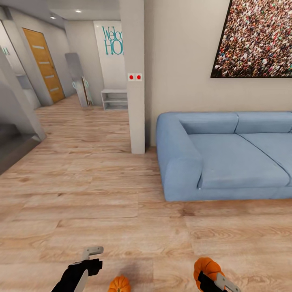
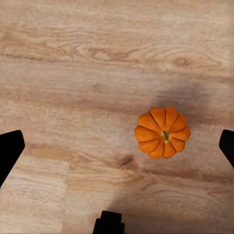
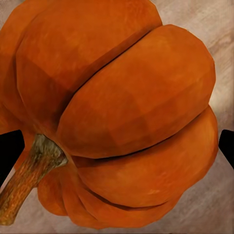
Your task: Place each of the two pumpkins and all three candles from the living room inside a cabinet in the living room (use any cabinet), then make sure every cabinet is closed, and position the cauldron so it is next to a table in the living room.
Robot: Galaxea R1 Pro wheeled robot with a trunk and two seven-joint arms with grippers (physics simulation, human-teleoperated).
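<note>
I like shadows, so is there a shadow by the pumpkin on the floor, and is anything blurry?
Left wrist view: a soft grey shadow lies on the floor beside the pumpkin. Right wrist view: the held pumpkin is huge and close, with blocky flat patches. Head view: the wall picture looks grainy.

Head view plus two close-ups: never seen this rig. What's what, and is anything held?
These are simulator renders of a wheeled two-armed robot. The wide picture comes from its head camera, looking down over both arms in a living room with a blue sofa and a wood floor. The other two come from cameras near each wrist, looking along the jaws.

The left gripper is open above the floor, holding nothing. One small orange pumpkin sits upright on the floor below it, also visible at the head view's bottom edge.

The right gripper is shut on the second pumpkin, carried off the floor, which is why it looks huge in that wrist view.
</note>
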